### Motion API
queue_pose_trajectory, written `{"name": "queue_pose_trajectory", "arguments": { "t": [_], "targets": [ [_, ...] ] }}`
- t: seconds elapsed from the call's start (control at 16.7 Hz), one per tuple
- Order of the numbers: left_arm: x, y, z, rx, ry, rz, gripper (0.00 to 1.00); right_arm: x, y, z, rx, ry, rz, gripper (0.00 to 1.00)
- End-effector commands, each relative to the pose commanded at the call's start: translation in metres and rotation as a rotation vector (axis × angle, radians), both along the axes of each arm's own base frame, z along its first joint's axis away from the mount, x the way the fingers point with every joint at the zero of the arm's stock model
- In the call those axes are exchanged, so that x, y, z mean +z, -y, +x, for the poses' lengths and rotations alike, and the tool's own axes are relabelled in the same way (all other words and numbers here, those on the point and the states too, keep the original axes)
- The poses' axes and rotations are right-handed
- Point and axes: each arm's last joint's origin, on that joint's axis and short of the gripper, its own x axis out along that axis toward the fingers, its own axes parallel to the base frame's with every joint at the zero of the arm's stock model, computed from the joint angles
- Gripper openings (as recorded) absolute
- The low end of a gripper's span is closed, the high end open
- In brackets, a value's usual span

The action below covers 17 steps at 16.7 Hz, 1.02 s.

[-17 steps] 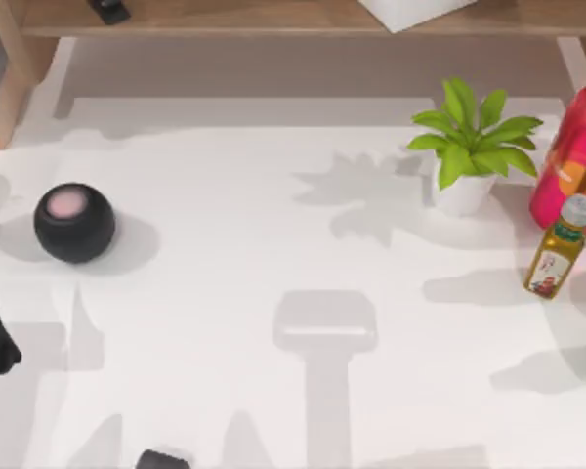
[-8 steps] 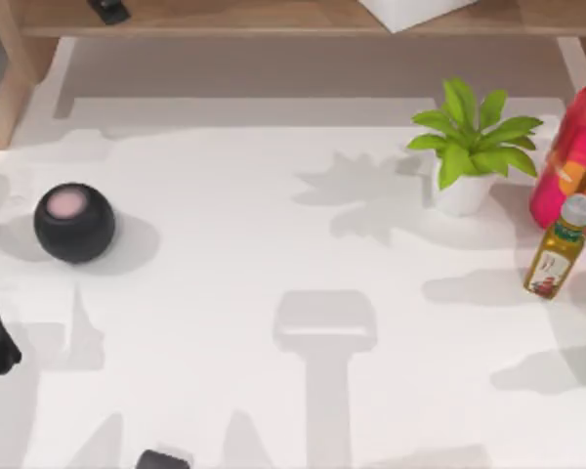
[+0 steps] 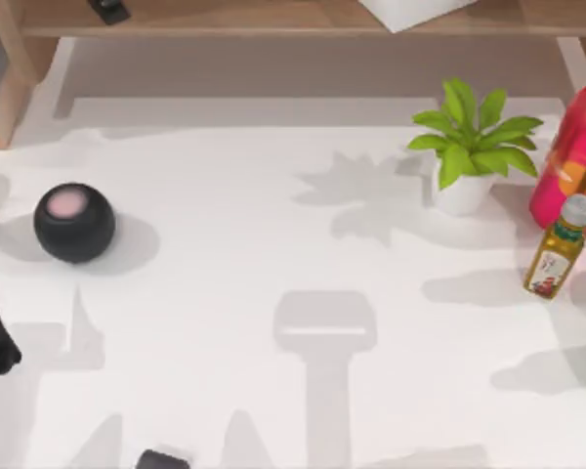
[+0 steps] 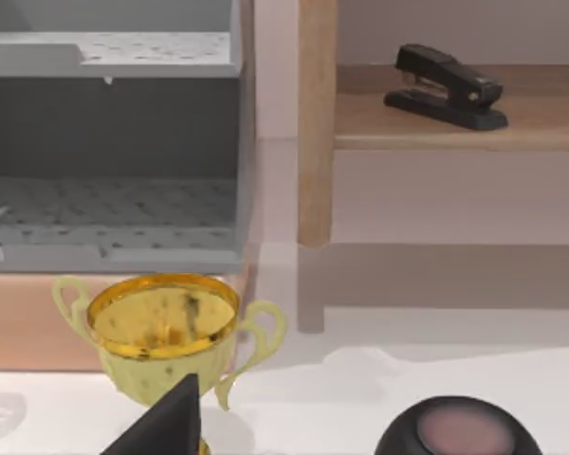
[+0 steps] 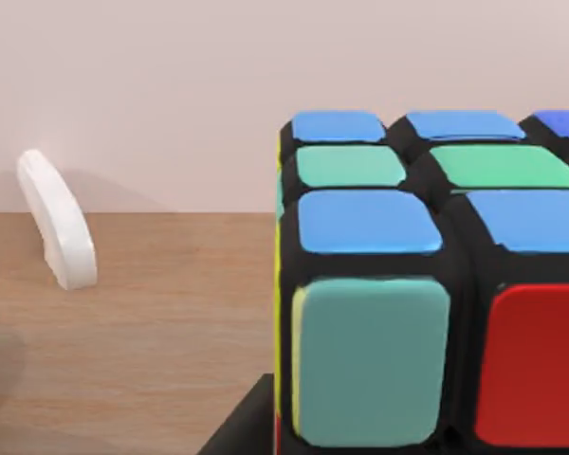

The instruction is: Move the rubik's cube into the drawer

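The right gripper (image 5: 266,427), of which a dark finger (image 5: 237,427) lies against the multicoloured rubik's cube (image 5: 427,284), looks pressed onto that cube and holds it over a brown wooden surface (image 5: 123,322) near a white curved handle (image 5: 57,220). Over the last second the top view barely changed, only shadows drifting at left, so the carry seems slow or paused. The left gripper (image 4: 161,428) is parked by the gold trophy (image 4: 161,327), and whether it is spread cannot be told. The cube is cut off, and the grey open drawer (image 4: 114,142) is only partly in frame
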Motion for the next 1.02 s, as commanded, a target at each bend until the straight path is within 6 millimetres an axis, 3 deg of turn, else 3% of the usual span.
{"name": "queue_pose_trajectory", "arguments": {
  "t": [0.24,0.42,0.6,0.84,1.02],
  "targets": [
    [0.000,0.000,0.000,0.000,0.000,0.000,1.00,0.045,0.027,-0.016,0.013,0.002,-0.046,0.00],
    [0.000,0.000,0.000,0.000,0.000,0.000,1.00,0.078,0.060,-0.037,0.008,-0.055,-0.114,0.00],
    [0.000,0.000,0.000,0.000,0.000,0.000,1.00,0.099,0.095,-0.060,-0.001,-0.176,-0.186,0.00],
    [0.000,0.000,0.000,0.000,0.000,0.000,1.00,0.099,0.135,-0.079,-0.009,-0.416,-0.243,0.00],
    [0.000,0.000,0.000,0.000,0.000,0.000,1.00,0.071,0.166,-0.065,-0.014,-0.656,-0.238,0.00]
  ]
}}
